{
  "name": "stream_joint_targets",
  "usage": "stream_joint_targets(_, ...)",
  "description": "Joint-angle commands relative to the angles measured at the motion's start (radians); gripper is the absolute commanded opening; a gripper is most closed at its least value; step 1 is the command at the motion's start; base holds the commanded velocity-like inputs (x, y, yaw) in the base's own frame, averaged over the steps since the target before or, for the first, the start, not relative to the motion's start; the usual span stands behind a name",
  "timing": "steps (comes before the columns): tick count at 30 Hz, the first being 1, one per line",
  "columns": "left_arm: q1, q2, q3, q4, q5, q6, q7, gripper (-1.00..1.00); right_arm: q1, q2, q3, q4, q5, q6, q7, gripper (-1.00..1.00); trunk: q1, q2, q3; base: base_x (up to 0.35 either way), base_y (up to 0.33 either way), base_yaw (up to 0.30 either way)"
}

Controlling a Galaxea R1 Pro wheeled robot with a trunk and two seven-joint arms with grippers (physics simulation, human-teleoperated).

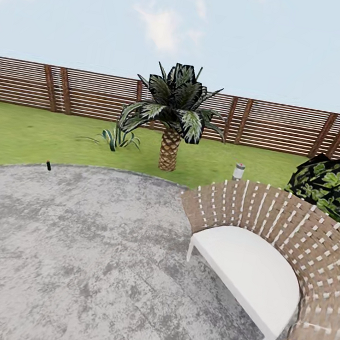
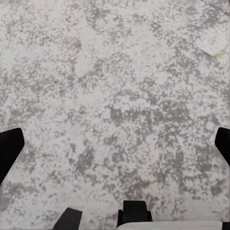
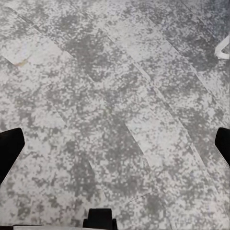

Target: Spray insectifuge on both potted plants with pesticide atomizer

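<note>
In the garden, a low rosette of pointed green leaves [image 1: 118, 138], which looks like one of the potted plants, sits on the lawn [image 1: 26, 135] left of a palm; I cannot make out its pot. A tiny dark slim object [image 1: 49, 165] stands at the paving's far edge. A small pale cylinder with a reddish band [image 1: 239, 171] stands on the grass behind the chair. Which of these two is the pesticide atomizer is too small to tell. My left gripper [image 2: 115, 143] and right gripper [image 3: 115, 143] both hang open over bare paving, holding nothing.
Rough grey paving [image 1: 78, 254] spreads in front of me. A woven chair with a white cushion [image 1: 264, 269] stands at the right. A dark-leaved bush [image 1: 333, 186] is behind it. A short palm [image 1: 174, 121] grows mid-lawn, and a wooden slat fence [image 1: 83, 93] closes the back.
</note>
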Motion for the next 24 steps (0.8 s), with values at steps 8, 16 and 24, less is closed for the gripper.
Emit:
stream_joint_targets(8,0.0,0.0,0.0,0.0,0.001,-0.003,0.001,1.0,0.0,0.0,0.0,0.0,0.0,-0.002,-0.001,1.0,0.001,0.0,-0.001,0.339,0.0,0.076)
stream_joint_targets(16,0.001,0.0,0.0,0.001,0.001,-0.003,0.001,1.0,0.0,0.0,0.0,0.0,0.0,-0.002,-0.001,1.0,0.001,0.0,-0.001,0.339,-0.005,0.257)
stream_joint_targets(24,0.001,0.0,-0.001,0.001,0.0,-0.003,0.001,1.0,0.0,0.0,0.001,0.0,0.0,-0.002,-0.001,1.0,0.001,0.0,-0.001,0.339,-0.077,0.277)
